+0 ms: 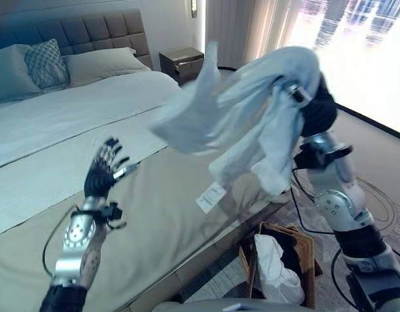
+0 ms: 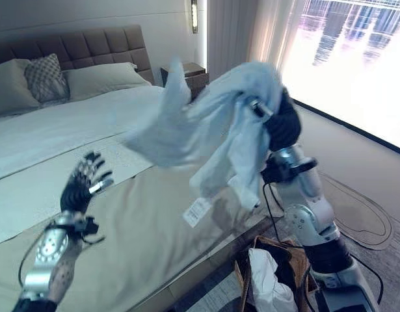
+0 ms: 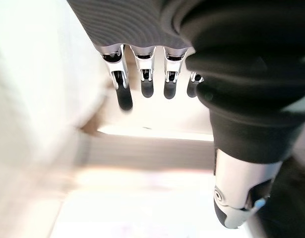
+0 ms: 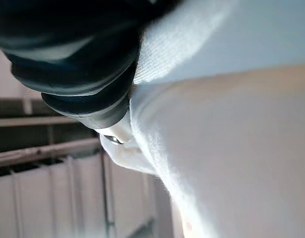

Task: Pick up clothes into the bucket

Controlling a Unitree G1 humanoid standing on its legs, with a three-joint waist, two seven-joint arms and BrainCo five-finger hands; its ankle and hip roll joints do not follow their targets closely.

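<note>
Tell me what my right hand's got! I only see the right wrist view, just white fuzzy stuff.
Observer: Your right hand holds a pale blue garment up in the air beside the bed.
Operator: Where's the bucket?
Observer: A brown basket sits on the floor below the garment, by the bed's corner.
Operator: Anything in it?
Observer: Yes, a white cloth and something dark.
Operator: What's my other hand doing?
Observer: Your left hand is raised over the bed, fingers spread, holding nothing.
</note>
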